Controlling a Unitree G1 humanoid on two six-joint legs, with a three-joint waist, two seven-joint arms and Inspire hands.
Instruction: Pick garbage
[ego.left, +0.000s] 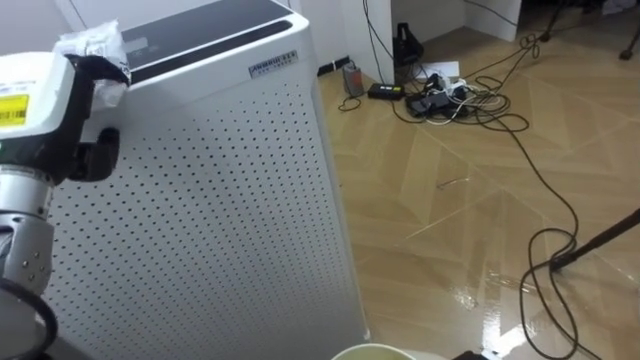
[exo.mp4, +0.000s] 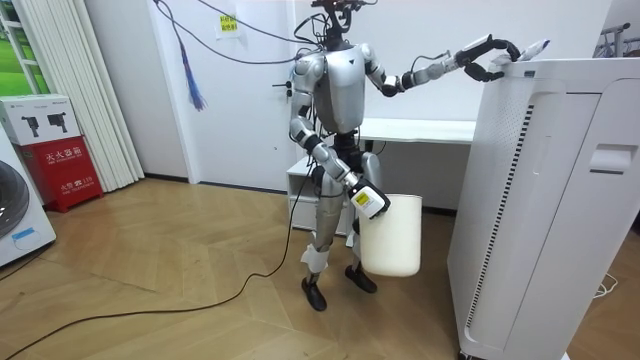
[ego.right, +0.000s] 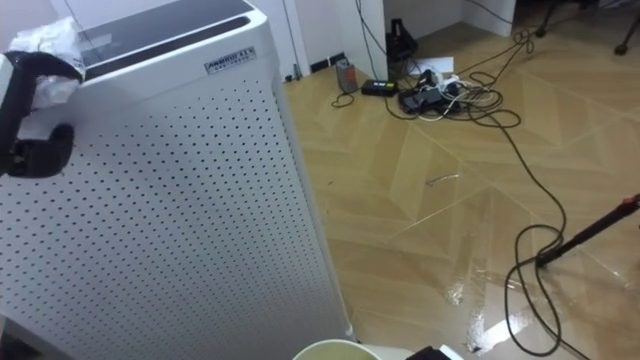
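the left hand (ego.left: 35, 95) is curled round a crumpled white paper wad (ego.left: 92, 42) atop the tall white perforated cabinet (ego.left: 220, 200); so shallow a hold could drop it. the right hand (exo.mp4: 366, 200) is clenched.

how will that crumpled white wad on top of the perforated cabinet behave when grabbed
The crumpled wad looks like thin paper: probably light and soft, squashing when gripped. Its creased shape likely won't roll, but near the cabinet's top edge a nudge might knock it off.

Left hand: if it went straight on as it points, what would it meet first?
Probably the crumpled white paper on top of the perforated cabinet, just beyond the left hand; depth is unclear.
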